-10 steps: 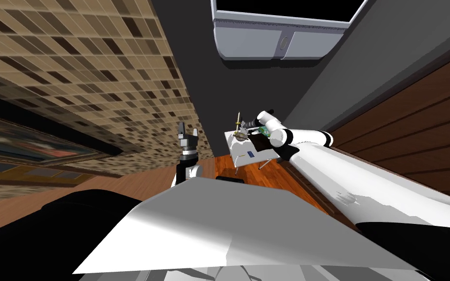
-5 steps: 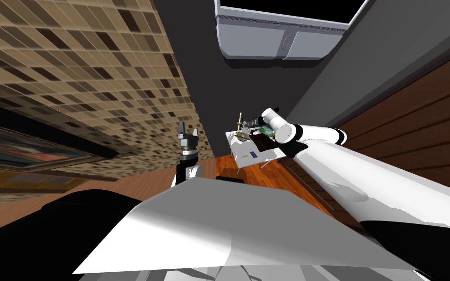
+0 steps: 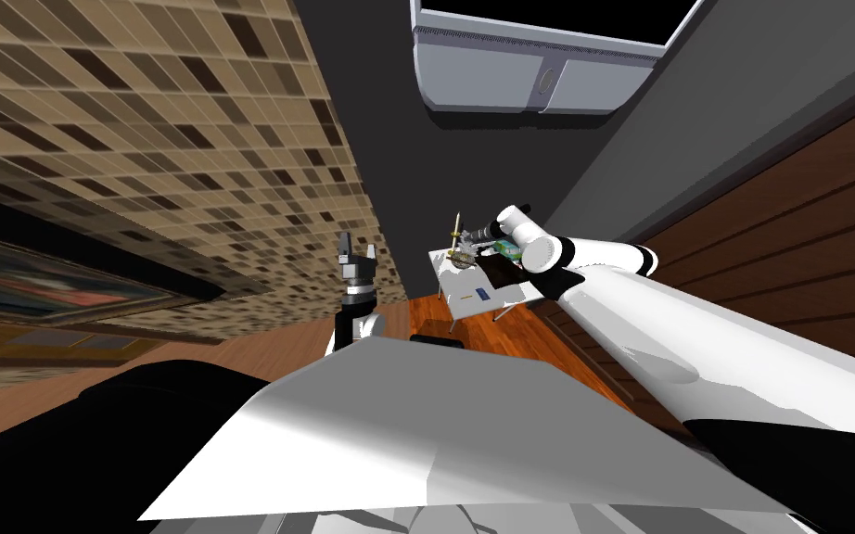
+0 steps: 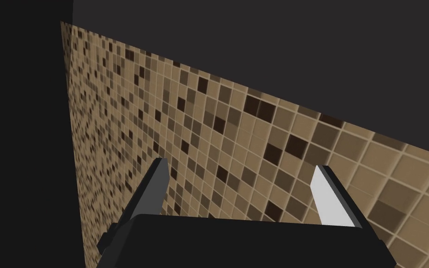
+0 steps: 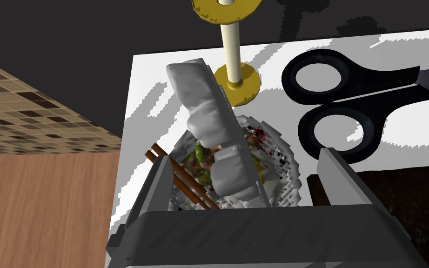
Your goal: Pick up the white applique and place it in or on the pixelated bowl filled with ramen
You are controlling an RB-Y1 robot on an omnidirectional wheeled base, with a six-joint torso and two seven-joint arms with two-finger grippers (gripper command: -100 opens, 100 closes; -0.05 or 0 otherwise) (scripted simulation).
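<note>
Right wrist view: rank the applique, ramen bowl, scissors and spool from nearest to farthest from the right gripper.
1. White applique, between the open fingers of the right gripper.
2. Ramen bowl, just beneath it.
3. Black scissors, beside one finger, and yellow spool, beyond the applique: too close to call.

White table (image 5: 144,97) carries ramen bowl (image 5: 285,160); spool (image 5: 231,51) at bowl's 12 o'clock, black scissors (image 5: 376,81) at 2 o'clock.
</note>
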